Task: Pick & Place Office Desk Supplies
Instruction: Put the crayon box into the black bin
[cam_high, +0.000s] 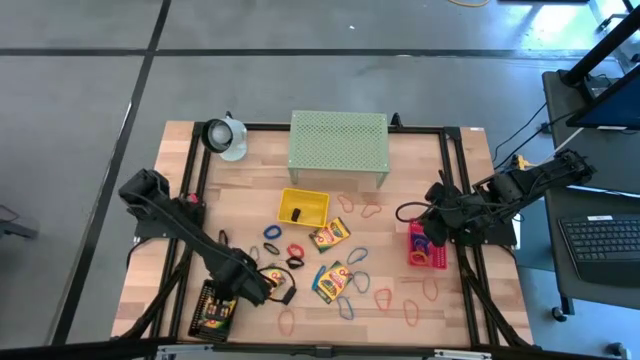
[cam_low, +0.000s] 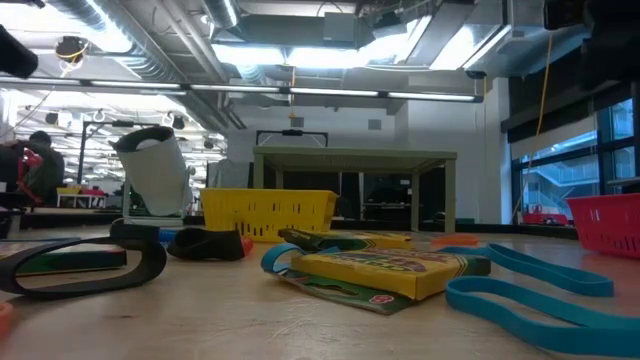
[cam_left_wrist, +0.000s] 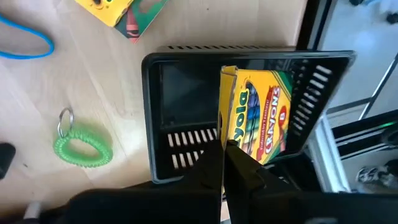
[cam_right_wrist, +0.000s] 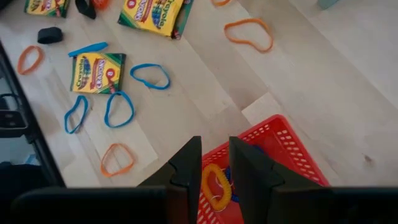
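Now crayon box (cam_left_wrist: 258, 121) in black tray (cam_left_wrist: 186, 81), pinched by left gripper (cam_left_wrist: 225, 163).

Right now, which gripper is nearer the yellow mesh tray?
Left. The left gripper is over the black tray, diagonally below the yellow mesh tray. The right gripper hangs over the red tray, farther off.

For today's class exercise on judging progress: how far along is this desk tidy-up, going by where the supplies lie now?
Done: a black clip lies in the yellow tray, loops in the red tray. In hand: the left gripper, shut, holds a crayon box over the black tray; the right gripper hovers over the red tray. Left: crayon boxes and many loops on the table.
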